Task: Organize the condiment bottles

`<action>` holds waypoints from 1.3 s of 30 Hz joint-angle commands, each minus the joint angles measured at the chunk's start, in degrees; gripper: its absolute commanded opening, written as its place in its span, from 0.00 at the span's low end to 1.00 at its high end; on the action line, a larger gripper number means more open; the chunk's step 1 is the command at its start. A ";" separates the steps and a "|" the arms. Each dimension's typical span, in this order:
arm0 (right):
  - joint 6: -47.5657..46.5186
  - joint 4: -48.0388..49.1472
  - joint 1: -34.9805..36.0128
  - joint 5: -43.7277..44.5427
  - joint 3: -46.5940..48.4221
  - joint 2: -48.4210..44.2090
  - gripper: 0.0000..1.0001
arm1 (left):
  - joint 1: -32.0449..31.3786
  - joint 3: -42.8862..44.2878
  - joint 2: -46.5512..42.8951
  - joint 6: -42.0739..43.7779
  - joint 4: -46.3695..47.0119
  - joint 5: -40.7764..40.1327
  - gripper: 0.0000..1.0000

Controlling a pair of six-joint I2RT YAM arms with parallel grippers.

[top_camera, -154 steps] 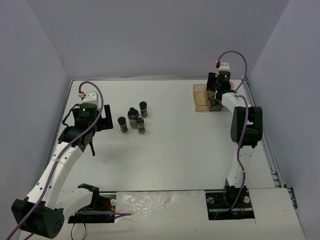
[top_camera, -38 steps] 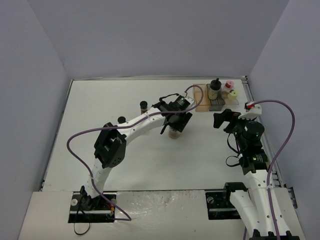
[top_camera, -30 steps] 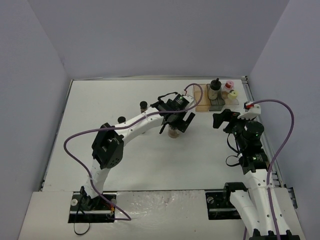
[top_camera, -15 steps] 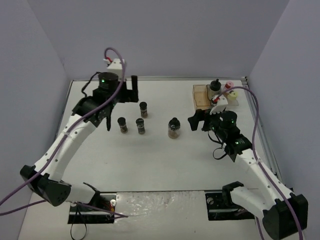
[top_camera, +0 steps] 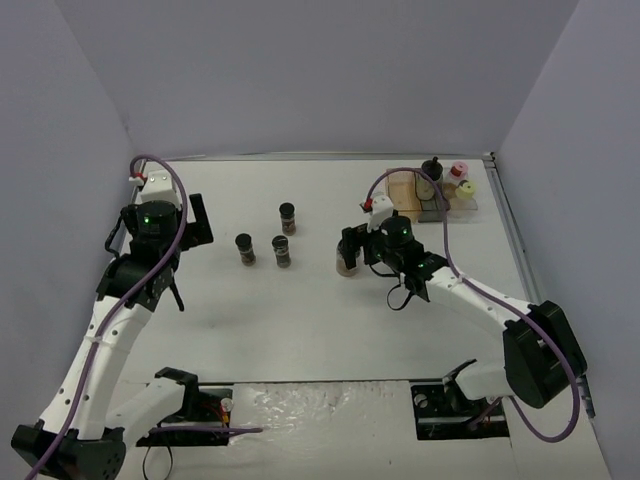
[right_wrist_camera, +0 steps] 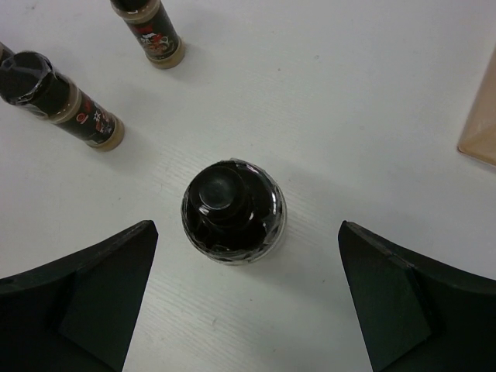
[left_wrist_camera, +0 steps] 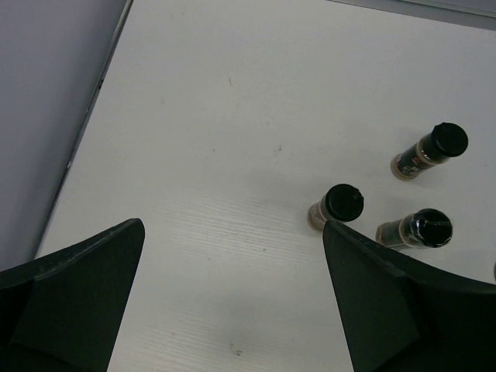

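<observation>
Three black-capped condiment bottles [top_camera: 282, 250] stand left of centre, and they also show in the left wrist view [left_wrist_camera: 338, 206]. A fourth, wider black-capped bottle [top_camera: 346, 263] stands mid-table. My right gripper [top_camera: 353, 244] hovers open over it, and in the right wrist view the bottle [right_wrist_camera: 234, 211] sits just ahead of the open right gripper [right_wrist_camera: 248, 310], untouched. My left gripper [top_camera: 194, 222] is open and empty, well left of the three bottles, above bare table [left_wrist_camera: 232, 310]. In the tray stand a black-capped bottle [top_camera: 431, 172], a pink-capped one [top_camera: 459, 170] and a yellow-capped one [top_camera: 465, 188].
The tray [top_camera: 402, 193], with amber, grey and clear compartments, sits at the back right against the table's rim. Its amber corner [right_wrist_camera: 482, 116] shows at the right edge of the right wrist view. Purple walls enclose the table on three sides.
The left arm is back at the left side of the table. The right gripper has moved left and now sits over the mid-table bottle. Both stay open.
</observation>
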 commanded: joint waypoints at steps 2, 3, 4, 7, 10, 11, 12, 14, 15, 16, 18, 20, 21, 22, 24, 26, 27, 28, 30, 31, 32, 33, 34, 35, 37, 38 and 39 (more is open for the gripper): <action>-2.25 6.44 2.52 7.52 4.25 4.01 0.99 | 0.42 -1.62 -1.50 0.94 5.49 -3.73 0.97; -2.25 6.73 2.62 7.74 4.41 4.66 0.98 | 0.42 -1.90 -1.83 1.24 5.49 -3.74 0.97; -2.25 7.03 2.66 7.87 4.58 5.26 0.97 | 0.42 -1.99 -2.12 1.53 5.33 -3.83 0.97; -2.34 7.73 2.63 8.08 4.96 7.63 0.91 | 0.33 -2.20 -2.73 2.04 4.99 -5.02 0.97; -2.18 8.17 2.68 7.43 5.48 9.46 0.83 | 0.26 -2.36 -3.09 2.17 4.74 -5.59 0.97; -2.13 8.23 2.72 7.31 5.60 9.74 0.79 | 0.24 -2.37 -3.19 2.24 4.78 -5.61 0.97; -2.08 8.28 2.77 7.22 5.70 10.04 0.75 | 0.24 -2.38 -3.28 2.34 4.83 -5.61 0.97; -2.18 8.27 2.75 6.94 5.54 10.03 0.61 | 0.14 -2.55 -3.27 2.43 4.75 -5.61 0.97; -2.24 8.20 2.69 6.87 5.60 9.97 0.57 | 0.08 -2.55 -3.21 2.43 4.82 -5.61 0.97; -2.32 7.98 2.75 7.07 5.54 9.82 0.49 | 0.00 -2.55 -3.13 2.50 4.83 -5.61 0.97; -2.18 7.69 2.61 7.13 5.36 9.30 0.39 | -0.10 -2.55 -3.11 2.60 4.83 -5.53 0.97; -2.44 6.95 1.96 7.58 5.35 7.65 0.26 | -0.20 -2.55 -3.02 2.70 4.91 -5.44 0.97; -2.73 6.51 1.53 7.97 5.45 6.92 0.22 | -0.25 -2.60 -2.92 2.74 4.91 -5.49 0.97; -3.05 6.02 1.07 8.34 5.76 6.04 0.18 | -0.30 -2.64 -2.85 2.78 4.91 -5.52 0.97; -3.80 4.58 -0.52 8.69 6.83 4.81 0.13 | -0.38 -2.64 -2.84 2.78 4.92 -5.51 0.97; -4.47 2.34 -5.22 7.50 9.81 3.17 0.08 | -0.45 -2.64 -2.69 2.78 5.00 -5.28 0.97; -4.61 1.77 -7.11 7.17 10.81 2.65 0.07 | -0.53 -2.64 -2.74 2.85 5.00 -5.26 0.97; -4.78 1.45 -8.80 7.25 11.84 2.54 0.06 | -0.59 -2.64 -2.80 2.87 5.08 -5.26 0.97; -4.98 1.16 -12.78 7.70 14.51 2.93 0.04 | -0.68 -2.73 -2.85 2.96 5.18 -5.31 0.97; -4.97 1.16 -15.05 7.99 16.12 3.40 0.03 | -0.72 -2.82 -2.84 3.05 5.18 -5.35 0.97; -4.88 1.16 -16.79 7.80 17.47 4.17 0.03 | -0.72 -2.86 -2.80 3.09 5.23 -5.40 0.97; -4.62 1.16 -18.58 7.57 18.96 5.04 0.02 | -0.72 -2.90 -2.76 3.15 5.30 -5.44 0.97; -3.87 1.16 -20.55 7.19 20.85 6.24 0.01 | -0.72 -2.90 -2.76 3.21 5.42 -5.44 0.97; -3.58 1.29 -22.00 7.13 22.21 7.36 0.01 | -0.72 -2.94 -2.80 3.26 5.48 -5.48 0.97; -3.12 1.64 -24.35 7.31 24.64 9.48 0.00 | -0.72 -3.00 -2.85 3.40 5.62 -5.62 0.97; -2.92 2.03 -25.88 7.46 26.17 11.00 0.00 | -0.72 -3.04 -2.90 3.45 5.67 -5.67 0.97; -2.78 2.46 -27.25 7.54 27.54 12.44 0.00 | -0.72 -3.08 -2.92 3.50 5.72 -5.68 0.97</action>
